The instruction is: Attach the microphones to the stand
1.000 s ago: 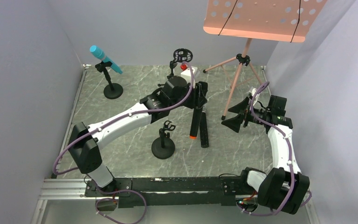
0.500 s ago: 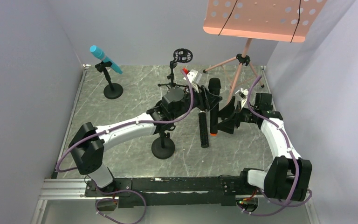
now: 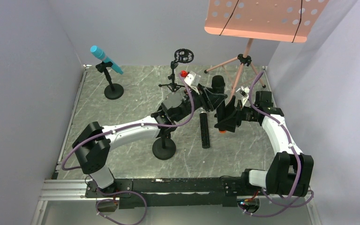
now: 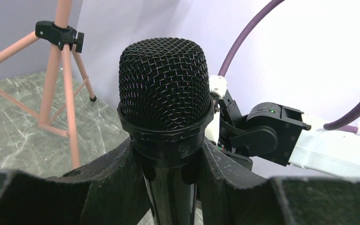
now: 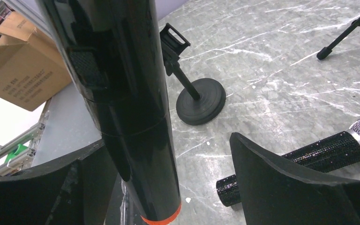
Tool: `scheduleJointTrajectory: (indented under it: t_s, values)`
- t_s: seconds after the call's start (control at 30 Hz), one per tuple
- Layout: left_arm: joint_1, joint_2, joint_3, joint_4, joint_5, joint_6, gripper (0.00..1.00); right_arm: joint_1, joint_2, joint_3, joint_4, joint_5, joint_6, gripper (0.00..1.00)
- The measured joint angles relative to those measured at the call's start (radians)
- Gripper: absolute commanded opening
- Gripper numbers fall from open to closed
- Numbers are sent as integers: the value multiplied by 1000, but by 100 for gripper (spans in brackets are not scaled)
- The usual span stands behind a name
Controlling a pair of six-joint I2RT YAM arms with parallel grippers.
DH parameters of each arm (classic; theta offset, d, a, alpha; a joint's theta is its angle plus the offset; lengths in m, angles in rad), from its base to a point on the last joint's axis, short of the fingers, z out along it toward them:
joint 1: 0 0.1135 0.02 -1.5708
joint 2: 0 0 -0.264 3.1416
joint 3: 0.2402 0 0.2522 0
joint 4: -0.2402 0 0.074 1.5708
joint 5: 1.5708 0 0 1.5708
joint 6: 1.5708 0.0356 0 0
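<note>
- the left jaws pinch the orange-ended black microphone (image 4: 164, 84) just under its mesh head, with one finger pressed on each side of the neck.
- the right jaws are spread around the lower barrel of the same microphone. one finger (image 5: 281, 183) stands apart from it and the other sits close beside the barrel (whether it touches cannot be told).
- that microphone hangs roughly upright between the two arms, right of the middle of the marble tabletop (image 3: 122, 101). its head is up, its orange band is down, and its low end is off the surface.
- just left of it, the sparkly black microphone with a silver mesh head (image 3: 205, 131) lies flat on the tabletop.
- further left and nearer, a round-base stand (image 3: 164, 146) stands upright with its clip on top.
- at the far left, the light blue microphone (image 3: 106, 59) sits tilted in the clip of a second round-base stand (image 3: 113, 90).
- along the far edge stands a small tripod with a ring mount (image 3: 183, 55), and to its right a pink music stand (image 3: 262, 18).
</note>
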Motion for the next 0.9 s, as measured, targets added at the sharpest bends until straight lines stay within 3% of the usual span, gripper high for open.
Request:
scheduleJointTrajectory:
  t_s: [0.33,0.43,0.53,0.63,0.7,0.83,0.9]
  values:
    - [0,24,-18,89,36,-25,0,10,-14,0,-3,7,-4,81]
    - [0,40,-23,107,50,-37,0,10,-17,0,-3,7,-4,75]
    - [0,46,-37,118,56,-45,0,10,-19,0,-2,7,-3,62]
    - [0,46,-43,120,55,-41,0,11,-19,0,-5,3,0,32]
    - [5,46,-48,120,40,-40,0,13,-20,2,-5,-9,-13,18]
    - [10,46,-53,135,44,-48,2,17,-21,7,-4,-1,-15,7]
    - [11,46,-54,139,45,-47,16,18,-21,9,-4,1,-15,6]
